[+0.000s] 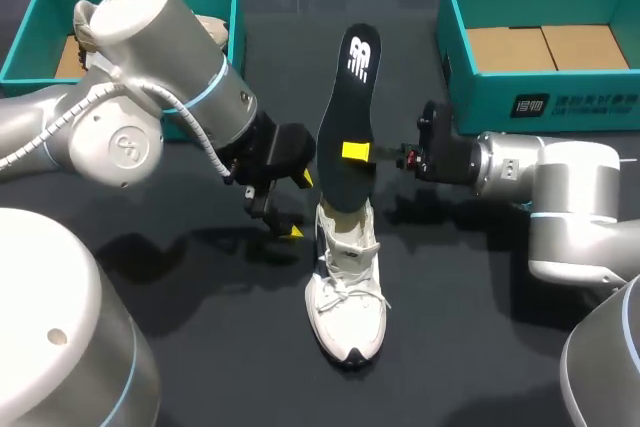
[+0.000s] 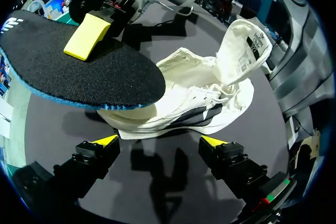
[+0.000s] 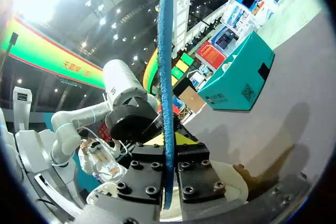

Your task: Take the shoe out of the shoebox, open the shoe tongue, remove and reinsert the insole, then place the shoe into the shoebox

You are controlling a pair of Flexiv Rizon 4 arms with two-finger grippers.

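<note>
black, blue-edged insole (image 1: 346,127) is being clamped upright by the right gripper (image 1: 358,152) over the white shoe (image 1: 347,297) mid-table; left gripper (image 1: 297,205) is being held wide open, empty, beside it; brown cardboard is being shown inside the teal shoebox (image 1: 560,102).

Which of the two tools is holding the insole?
The right tool, clamped on the black insole above the white shoe; the left tool hangs open beside the shoe, holding nothing.
</note>
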